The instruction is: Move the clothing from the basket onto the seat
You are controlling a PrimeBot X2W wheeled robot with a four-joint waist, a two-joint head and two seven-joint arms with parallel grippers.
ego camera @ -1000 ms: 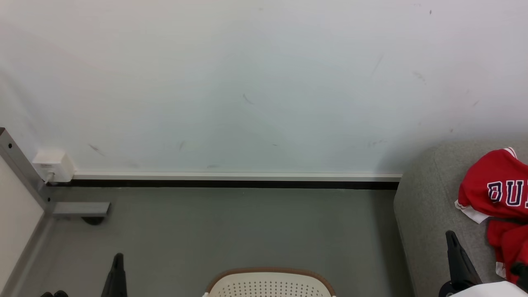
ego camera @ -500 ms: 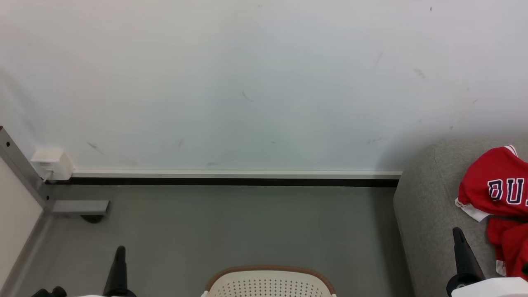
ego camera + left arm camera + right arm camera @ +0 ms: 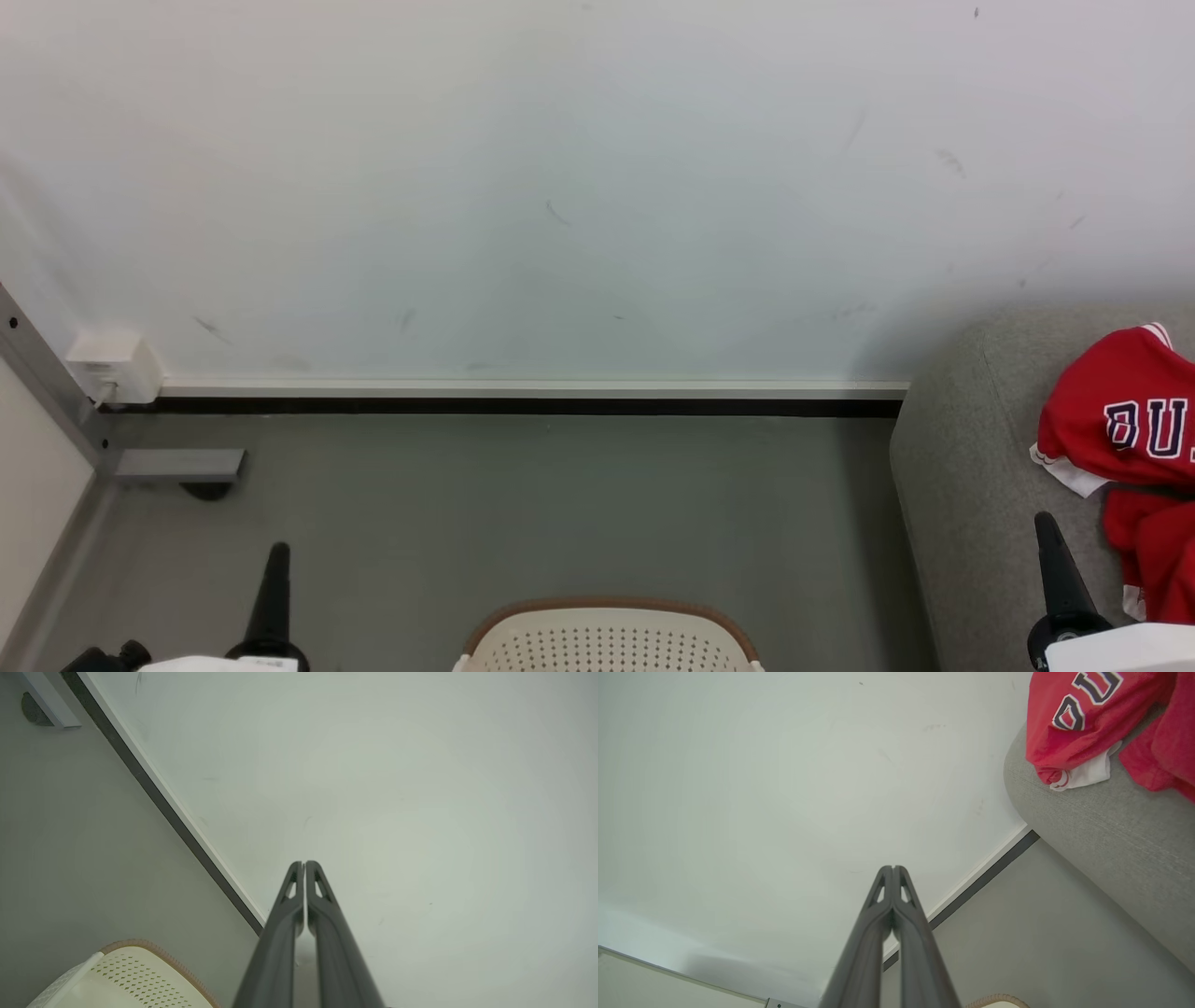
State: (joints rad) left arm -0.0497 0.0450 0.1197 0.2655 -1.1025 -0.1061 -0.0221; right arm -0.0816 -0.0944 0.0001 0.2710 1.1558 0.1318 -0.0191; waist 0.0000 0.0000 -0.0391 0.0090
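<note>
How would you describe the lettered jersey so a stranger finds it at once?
Find the grey sofa on the right, by the wall. Red clothing lies on it; the jersey is the piece nearer the wall. Only it carries dark letters outlined in white.

grey woven-fabric seat [image 3: 971,448], perforated matt plastic basket [image 3: 607,644], red cloth clothing [image 3: 1120,420]

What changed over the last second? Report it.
The camera moved slightly, shifting the whole picture up. Beyond that, the left hand edged forward and the right hand drifted right, toward the clothing on the seat. Both stayed shut and empty; nothing grabbed or released. Clothing, seat and basket did not move.
</note>
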